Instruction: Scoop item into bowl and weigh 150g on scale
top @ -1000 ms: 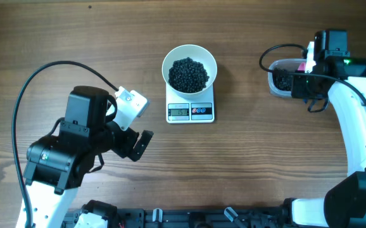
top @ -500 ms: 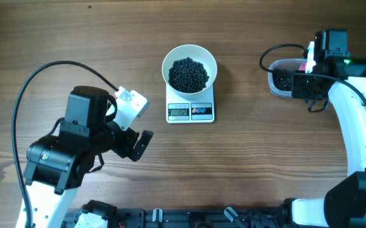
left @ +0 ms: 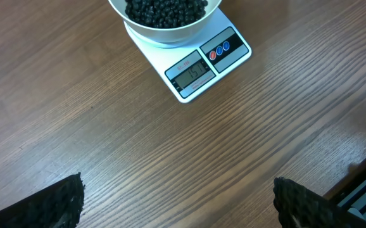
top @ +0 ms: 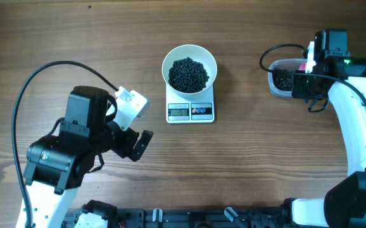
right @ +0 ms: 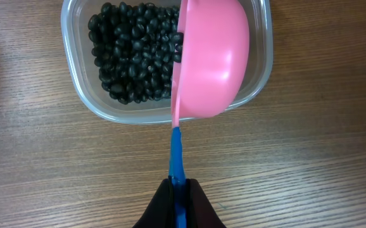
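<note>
Spanning the whole view, the table (top: 265, 164) shows bare wood on every side of the work. The left fingers (top: 138, 143) are spread wide and hold nothing, well apart from the scale and toward the near edge. The right fingers (right: 167, 202) are pinched together on the blue handle of a pink scoop (right: 211, 60), which hangs tipped on edge over the tub (right: 69, 76) at far right. The bowl (top: 211, 58) sits on the scale (top: 202, 117), covering its far part and overhanging the sides. The display faces the near edge, and its digits read about 151. Beans (top: 189, 74) are heaped in the bowl, and more (right: 132, 57) lie in the tub.

Risks, as judged:
- **Overshoot:** another full scoop could pass the target, since the heap is already large.
- **Spillage:** a loaded scoop crossing the gap may shed beans on the table.
- **False reading:** a knock on the overhanging rim would shift the bowl and upset the reading.

Clearance is ample, and the straight path from tub to bowl is unobstructed.
</note>
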